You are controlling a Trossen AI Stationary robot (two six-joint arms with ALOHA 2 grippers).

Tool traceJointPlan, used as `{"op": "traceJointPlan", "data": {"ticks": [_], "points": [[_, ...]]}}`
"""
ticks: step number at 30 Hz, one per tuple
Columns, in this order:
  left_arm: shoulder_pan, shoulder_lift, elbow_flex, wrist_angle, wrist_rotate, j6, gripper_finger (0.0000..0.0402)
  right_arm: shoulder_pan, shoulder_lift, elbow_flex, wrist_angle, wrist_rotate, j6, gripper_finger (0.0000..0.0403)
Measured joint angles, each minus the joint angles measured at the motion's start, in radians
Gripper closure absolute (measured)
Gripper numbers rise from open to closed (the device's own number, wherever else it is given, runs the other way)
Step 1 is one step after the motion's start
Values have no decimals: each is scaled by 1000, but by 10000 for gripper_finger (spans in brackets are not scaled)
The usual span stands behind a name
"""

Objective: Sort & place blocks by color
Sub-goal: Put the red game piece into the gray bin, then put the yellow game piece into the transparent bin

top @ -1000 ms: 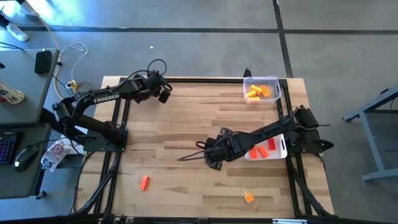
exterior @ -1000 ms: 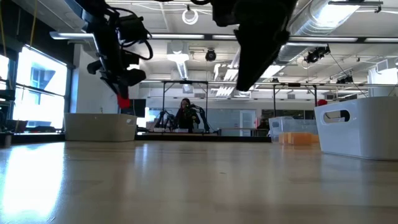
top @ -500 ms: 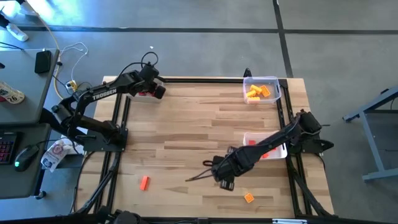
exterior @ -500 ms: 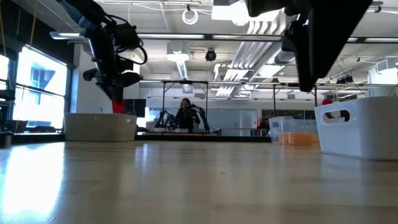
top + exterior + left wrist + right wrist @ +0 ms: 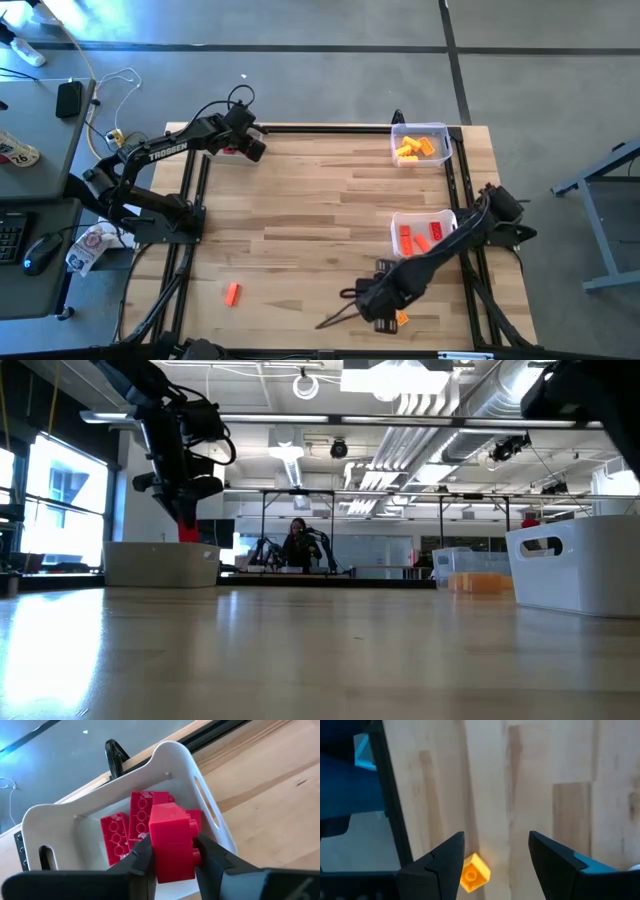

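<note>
My left gripper (image 5: 250, 148) hangs over the white bin (image 5: 165, 751) at the table's far left corner, shut on a red block (image 5: 172, 842). Other red blocks (image 5: 131, 827) lie on that bin's floor. In the low view the held block (image 5: 188, 531) sits just above the bin's rim (image 5: 160, 550). My right gripper (image 5: 495, 865) is open near the table's near edge, above a yellow-orange block (image 5: 474, 874) lying flat on the wood (image 5: 401, 318). A lone orange block (image 5: 232, 293) lies toward the near left. My left gripper pinches the red block by two opposite side faces (image 5: 155, 855), one finger (image 5: 137, 862) on each side. The fingers point down from above. The block is lifted clear, held over the bin's inside, with its studs (image 5: 192, 825) facing sideways.
A clear bin (image 5: 420, 145) of yellow-orange blocks stands at the far right corner. A white bin (image 5: 422, 235) of orange-red blocks stands at the right edge, beside my right arm. Black frame rails run along both sides of the table.
My right gripper has swung from beside the right-edge bin toward the near edge and now hovers over the yellow-orange block. My left gripper carried the red block toward the far left corner, over the bin, lowered a little, then held still.
</note>
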Motion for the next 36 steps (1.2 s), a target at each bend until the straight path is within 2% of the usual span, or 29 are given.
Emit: {"op": "traceJointPlan", "data": {"ticks": [11,25,30,36], "points": [[0,0,0,0,-2,0,281,91,0,0,0,0,161,197],[-1,0,0,1,-1,0,237,195,0,0,-1,14,232,197],[-1,-1,0,2,78,0,234,240,0,0,-28,104,114,197],[-5,-28,1,10,231,0,234,269,0,0,-58,122,-25,197]]}}
